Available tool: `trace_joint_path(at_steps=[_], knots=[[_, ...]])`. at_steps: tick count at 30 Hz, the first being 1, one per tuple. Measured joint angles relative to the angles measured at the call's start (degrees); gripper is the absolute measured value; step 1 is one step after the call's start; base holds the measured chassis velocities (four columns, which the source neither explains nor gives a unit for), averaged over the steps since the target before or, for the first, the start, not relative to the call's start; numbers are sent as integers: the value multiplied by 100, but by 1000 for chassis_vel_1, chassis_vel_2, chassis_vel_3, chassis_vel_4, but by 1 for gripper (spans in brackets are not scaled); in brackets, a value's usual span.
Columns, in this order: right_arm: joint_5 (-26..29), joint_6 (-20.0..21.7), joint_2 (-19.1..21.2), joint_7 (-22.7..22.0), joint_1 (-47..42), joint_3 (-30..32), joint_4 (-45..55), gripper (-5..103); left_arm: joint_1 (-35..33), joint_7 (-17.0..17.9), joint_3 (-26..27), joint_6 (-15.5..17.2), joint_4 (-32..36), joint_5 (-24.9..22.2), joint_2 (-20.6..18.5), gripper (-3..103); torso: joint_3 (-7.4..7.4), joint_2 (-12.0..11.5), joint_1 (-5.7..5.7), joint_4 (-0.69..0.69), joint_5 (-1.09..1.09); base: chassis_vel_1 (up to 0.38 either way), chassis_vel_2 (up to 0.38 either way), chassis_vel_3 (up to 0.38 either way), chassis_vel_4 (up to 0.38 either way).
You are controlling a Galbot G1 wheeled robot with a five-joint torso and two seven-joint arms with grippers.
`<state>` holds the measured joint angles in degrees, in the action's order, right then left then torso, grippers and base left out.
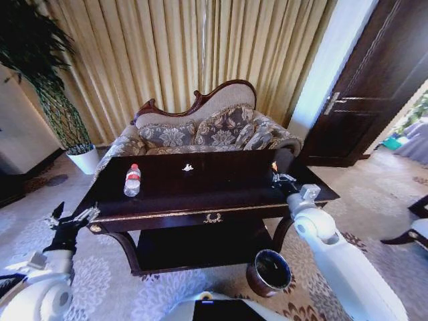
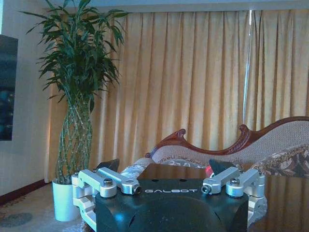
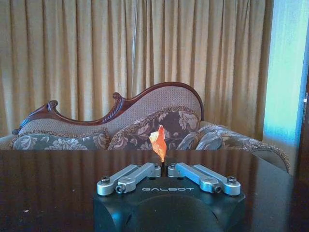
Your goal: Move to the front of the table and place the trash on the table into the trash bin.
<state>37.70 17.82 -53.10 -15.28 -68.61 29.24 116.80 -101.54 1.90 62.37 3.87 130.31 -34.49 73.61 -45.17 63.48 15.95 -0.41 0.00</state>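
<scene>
Dark glossy wood fills the middle of the head view: the table (image 1: 221, 194) with its gold edge trim. The right gripper (image 1: 275, 171) is over the table's right end, its fingers pinched together on a small orange scrap (image 1: 274, 165). A white paper scrap (image 1: 188, 168) lies on the tabletop well to the left of that gripper, and a clear bottle (image 1: 132, 180) with a red cap lies farther left again. The trash bin (image 1: 269, 271) stands on the carpet in front of the table, below and nearer than the right gripper, just beside the right arm. The left gripper (image 1: 70, 217) hangs off the table's left front corner, fingers spread apart and holding nothing; the bottle is the nearest piece of trash to it, up on the tabletop and apart from it.

In the left wrist view the left gripper (image 2: 164, 166) is wide open and empty, with the tabletop (image 2: 285, 203) beyond it and a sofa (image 2: 270, 145) behind that.

In the right wrist view the right gripper (image 3: 164, 166) is closed on the lower tip of the orange scrap (image 3: 158, 141), which stands up from between the fingertips above the dark tabletop (image 3: 53, 188).
</scene>
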Motion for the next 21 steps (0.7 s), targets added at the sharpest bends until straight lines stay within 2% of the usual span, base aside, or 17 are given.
trace_joint_path(at_steps=[21], knots=[[-16,27,-10,12,-52,-23,-37,2,8,-13,-12,-15,-46,12,41,100,0,0,0,0,0,94,-100,-98,99]])
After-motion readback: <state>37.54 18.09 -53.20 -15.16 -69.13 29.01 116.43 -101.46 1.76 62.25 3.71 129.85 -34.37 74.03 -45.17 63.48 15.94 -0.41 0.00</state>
